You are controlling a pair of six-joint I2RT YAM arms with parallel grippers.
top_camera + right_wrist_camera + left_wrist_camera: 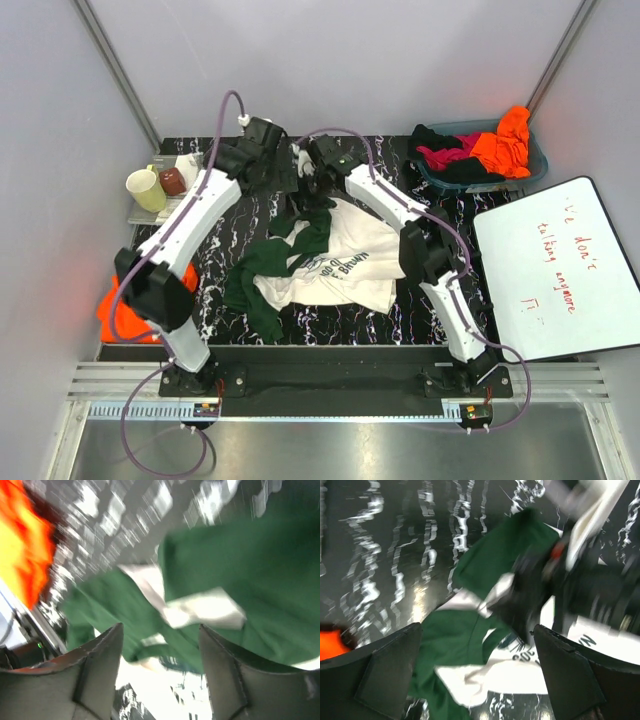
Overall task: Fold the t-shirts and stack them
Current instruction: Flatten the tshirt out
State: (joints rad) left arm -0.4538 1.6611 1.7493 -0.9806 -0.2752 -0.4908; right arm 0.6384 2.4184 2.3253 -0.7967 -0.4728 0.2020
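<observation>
One of the t-shirts, cream with dark green sleeves [335, 262], lies crumpled on the black marbled table [420, 320], its print facing up. Both grippers hang over its far end. My left gripper [262, 150] is open; in the left wrist view [477, 672] the green and cream cloth [470, 645] shows below, between the spread fingers. My right gripper [312, 172] also stands open. In the right wrist view [160, 665] nothing sits between its fingers, and blurred green cloth [235, 580] lies beyond them. Another orange t-shirt [120, 315] lies at the table's left edge.
A teal basket [535, 165] at the back right holds orange [505, 140], magenta and black shirts. A white board with red writing [550, 270] lies along the right side. A yellow cup [146, 189] and a brown cup [172, 181] stand at the back left.
</observation>
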